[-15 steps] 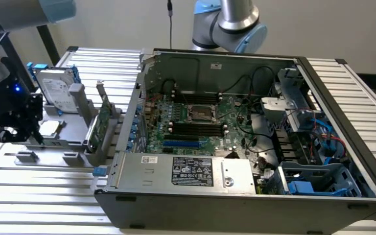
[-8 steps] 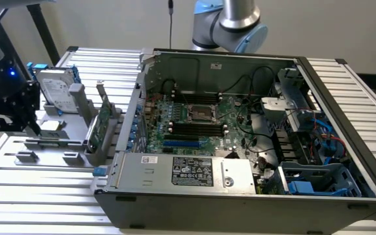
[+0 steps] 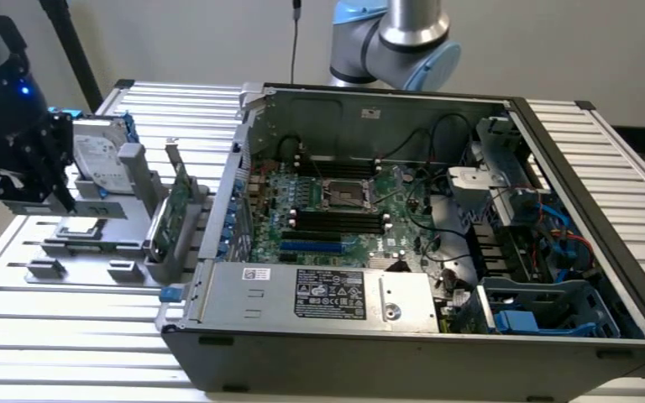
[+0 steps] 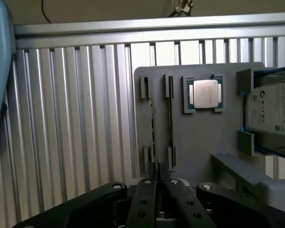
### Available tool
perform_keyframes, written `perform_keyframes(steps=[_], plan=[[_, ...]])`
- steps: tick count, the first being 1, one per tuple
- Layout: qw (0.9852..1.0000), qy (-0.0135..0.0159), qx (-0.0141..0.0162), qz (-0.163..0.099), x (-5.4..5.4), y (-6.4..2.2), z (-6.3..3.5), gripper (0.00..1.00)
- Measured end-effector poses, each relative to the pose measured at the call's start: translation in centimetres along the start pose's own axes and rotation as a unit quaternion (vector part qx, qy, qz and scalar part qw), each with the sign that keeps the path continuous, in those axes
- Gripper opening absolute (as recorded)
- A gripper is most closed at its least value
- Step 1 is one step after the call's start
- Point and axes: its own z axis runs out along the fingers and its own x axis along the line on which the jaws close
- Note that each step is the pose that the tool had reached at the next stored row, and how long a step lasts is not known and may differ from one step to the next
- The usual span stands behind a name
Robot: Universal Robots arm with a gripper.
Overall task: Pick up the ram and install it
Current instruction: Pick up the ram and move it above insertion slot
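A ribbed aluminium surface [image 3: 76, 336] carries everything. In the exterior view, an open computer case [image 3: 591, 210] takes up most of it. The case lies on its side with the motherboard [image 3: 395, 239] facing up and a grey power supply [image 3: 312, 294] along its near edge. The motherboard's black memory slots [image 3: 339, 222] lie in two banks, one above and one below the processor socket.

At the exterior view's left, just beside the case, sits a grey parts holder [image 4: 199, 137]. It carries a silver hard drive [image 4: 270, 109] with blue rails. A green expansion card [image 3: 165, 210] stands upright in it, between the hard drive and the case. Part of the robot arm [image 3: 395, 38] shows beyond the case.

The black gripper [image 4: 157, 181] hangs over the holder at the end away from the case. Its two fingers are drawn together and pinch the ram near the middle of its length.

In the wrist view the ram stands on its edge, so it appears as a thin dark line. Its long axis points straight away from the gripper, parallel to the ribs of the surface. It lies in line with one pair of the holder's slotted brackets. Whether it is seated in them or raised just clear of them cannot be told.

Beyond the neighbouring bracket pair, a square processor chip [image 4: 205, 92] lies flat in a recess of the holder.
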Motion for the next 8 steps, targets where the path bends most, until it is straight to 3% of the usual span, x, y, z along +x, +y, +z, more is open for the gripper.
perform_keyframes(steps=[8], plan=[[0.9999, -0.006, -0.0011, -0.011, -0.2, -2.06, -3.68, 0.13]])
